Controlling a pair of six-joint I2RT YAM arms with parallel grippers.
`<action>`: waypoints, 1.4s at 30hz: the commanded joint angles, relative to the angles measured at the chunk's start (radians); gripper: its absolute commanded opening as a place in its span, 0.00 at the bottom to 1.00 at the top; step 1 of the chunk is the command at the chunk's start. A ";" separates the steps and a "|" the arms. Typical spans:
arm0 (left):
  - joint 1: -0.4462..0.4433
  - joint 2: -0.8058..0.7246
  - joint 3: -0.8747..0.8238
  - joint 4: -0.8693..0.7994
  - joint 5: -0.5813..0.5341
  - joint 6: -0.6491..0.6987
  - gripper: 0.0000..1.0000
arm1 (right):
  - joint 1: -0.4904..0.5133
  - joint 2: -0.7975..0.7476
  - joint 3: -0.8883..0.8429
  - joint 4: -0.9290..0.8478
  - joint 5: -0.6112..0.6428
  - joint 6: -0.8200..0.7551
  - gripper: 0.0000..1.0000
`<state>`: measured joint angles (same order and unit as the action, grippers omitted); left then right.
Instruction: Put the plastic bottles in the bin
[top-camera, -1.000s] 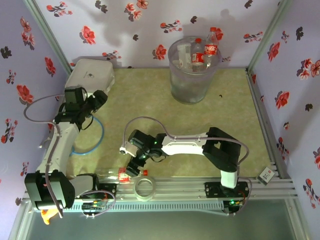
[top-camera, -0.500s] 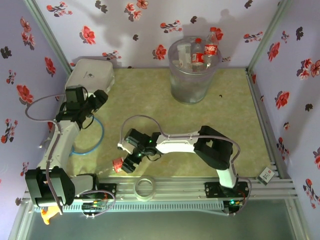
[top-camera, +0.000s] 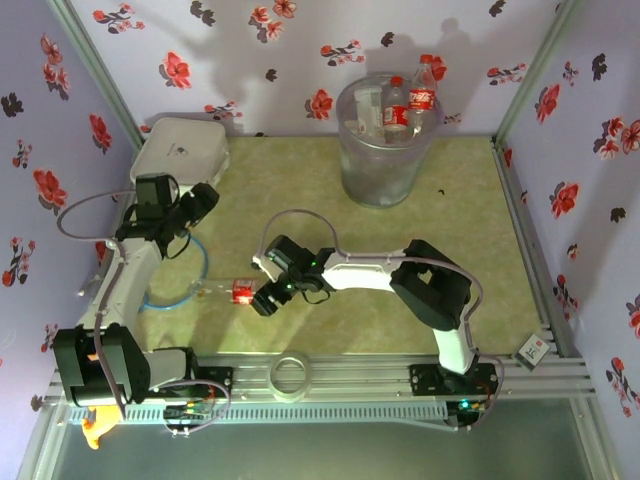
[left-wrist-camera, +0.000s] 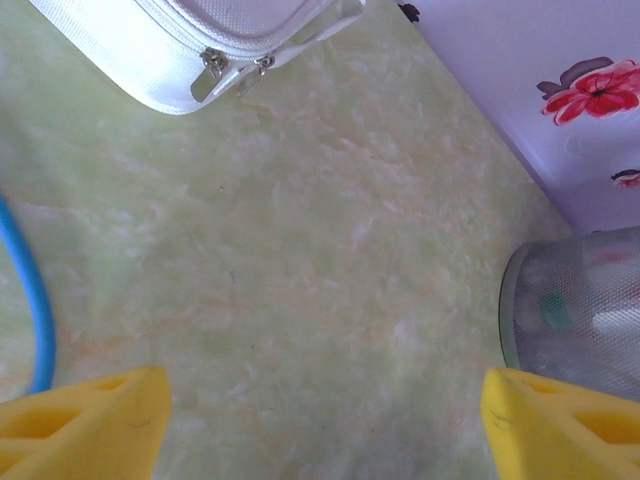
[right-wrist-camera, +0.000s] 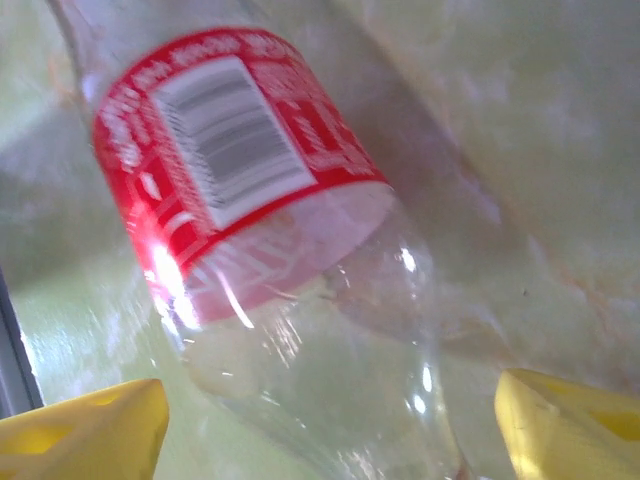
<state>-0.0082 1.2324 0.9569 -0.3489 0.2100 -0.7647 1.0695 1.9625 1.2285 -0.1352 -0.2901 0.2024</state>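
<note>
My right gripper (top-camera: 266, 296) is open at the neck end of a clear plastic bottle (top-camera: 238, 292) with a red label, left of the table's middle. In the right wrist view that bottle (right-wrist-camera: 300, 300) sits between the yellow fingers (right-wrist-camera: 90, 425), its base pointing away from them. The tall translucent bin (top-camera: 384, 150) stands at the back and holds several bottles (top-camera: 398, 103) with red caps and labels. My left gripper (top-camera: 199, 202) stands open over bare table, near the white box. The left wrist view shows its fingers (left-wrist-camera: 85, 415) wide apart and the bin (left-wrist-camera: 575, 305) at the right edge.
A flat white zippered box (top-camera: 180, 148) lies in the back left corner, its corner (left-wrist-camera: 190, 45) seen by the left wrist camera. A blue cable loop (top-camera: 196, 276) lies beside the left arm. A tape roll (top-camera: 291, 375) rests on the front rail.
My right gripper has moved the red-labelled bottle from the front rail away toward the table's left middle. The left arm has hardly moved.
</note>
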 joint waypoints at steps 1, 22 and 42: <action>0.008 0.017 -0.012 -0.012 0.013 0.018 0.82 | -0.001 -0.049 -0.042 0.017 0.042 0.044 0.80; -0.010 -0.077 -0.197 -0.199 -0.225 0.122 0.82 | -0.048 -0.269 -0.241 0.007 0.117 0.032 0.78; -0.047 -0.163 -0.379 -0.195 -0.332 -0.095 0.82 | 0.061 -0.011 0.114 -0.111 -0.089 -0.391 0.98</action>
<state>-0.0490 1.0695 0.6033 -0.5804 -0.1535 -0.7910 1.1259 1.9003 1.2858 -0.2447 -0.3233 -0.1295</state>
